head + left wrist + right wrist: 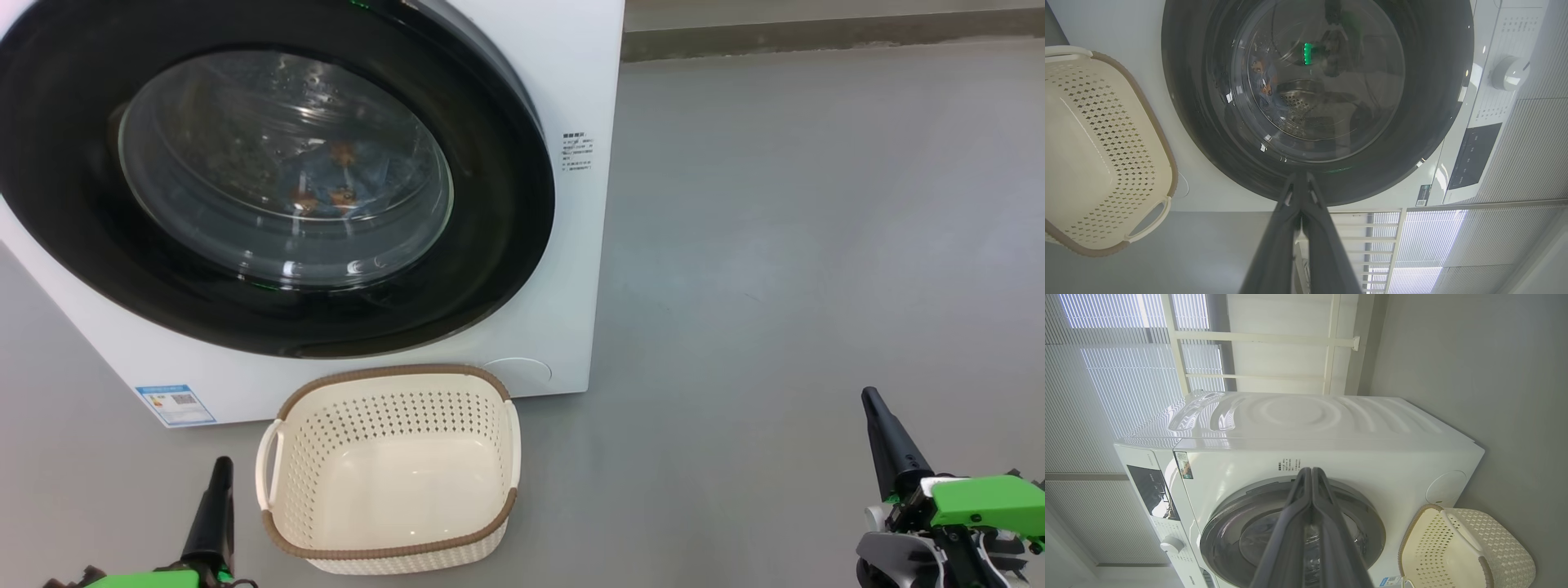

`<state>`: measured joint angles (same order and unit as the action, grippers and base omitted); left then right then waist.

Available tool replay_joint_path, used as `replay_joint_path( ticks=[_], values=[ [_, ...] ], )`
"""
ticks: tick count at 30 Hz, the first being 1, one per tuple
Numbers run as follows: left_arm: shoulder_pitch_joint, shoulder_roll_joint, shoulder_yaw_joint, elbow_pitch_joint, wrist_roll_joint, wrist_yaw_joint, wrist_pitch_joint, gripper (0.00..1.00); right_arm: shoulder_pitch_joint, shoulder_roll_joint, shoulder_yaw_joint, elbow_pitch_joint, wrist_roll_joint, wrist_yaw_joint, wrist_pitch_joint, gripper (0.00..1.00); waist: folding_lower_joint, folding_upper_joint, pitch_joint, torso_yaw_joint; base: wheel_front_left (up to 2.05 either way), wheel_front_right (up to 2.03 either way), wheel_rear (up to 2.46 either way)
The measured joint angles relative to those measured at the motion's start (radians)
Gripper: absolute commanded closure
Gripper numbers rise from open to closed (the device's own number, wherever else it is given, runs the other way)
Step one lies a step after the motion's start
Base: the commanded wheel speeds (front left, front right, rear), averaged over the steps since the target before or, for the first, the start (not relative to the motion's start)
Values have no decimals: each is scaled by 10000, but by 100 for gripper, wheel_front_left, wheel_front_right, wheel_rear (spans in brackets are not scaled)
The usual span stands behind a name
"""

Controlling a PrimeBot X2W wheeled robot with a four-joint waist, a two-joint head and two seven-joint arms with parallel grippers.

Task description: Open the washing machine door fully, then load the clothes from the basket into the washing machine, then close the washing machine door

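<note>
Head view: the washing machine door [506, 204] looks shut, with the clothes [331, 184] behind its glass and the basket [392, 376] empty. The left gripper [221, 464], closed and holding nothing, is nearer to the door than the right gripper [870, 398], also closed and empty.

Left wrist view: the door [1200, 102] lies straight ahead of the left gripper [1300, 176].

Right wrist view: the door [1367, 522] lies ahead of the right gripper [1310, 470], further off.

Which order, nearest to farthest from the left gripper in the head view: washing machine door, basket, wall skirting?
1. basket, just right of the left gripper.
2. washing machine door, ahead and above.
3. wall skirting, far back right.
</note>
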<state>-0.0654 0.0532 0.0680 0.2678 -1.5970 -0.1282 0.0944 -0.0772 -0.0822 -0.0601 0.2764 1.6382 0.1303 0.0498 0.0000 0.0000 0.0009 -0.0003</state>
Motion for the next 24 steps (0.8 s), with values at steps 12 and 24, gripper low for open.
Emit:
replay_joint_path(
  ticks=[12,24],
  values=[
    [-34,-77,21,15,-140,0,40,100,0,-10,-69,-15,88,0,65,100,0,0,-4,2,0,0,0],
    [-35,-77,27,15,-140,0,69,100,0,-6,-86,-15,88,0,107,100,0,0,-4,2,0,0,0]
  ],
)
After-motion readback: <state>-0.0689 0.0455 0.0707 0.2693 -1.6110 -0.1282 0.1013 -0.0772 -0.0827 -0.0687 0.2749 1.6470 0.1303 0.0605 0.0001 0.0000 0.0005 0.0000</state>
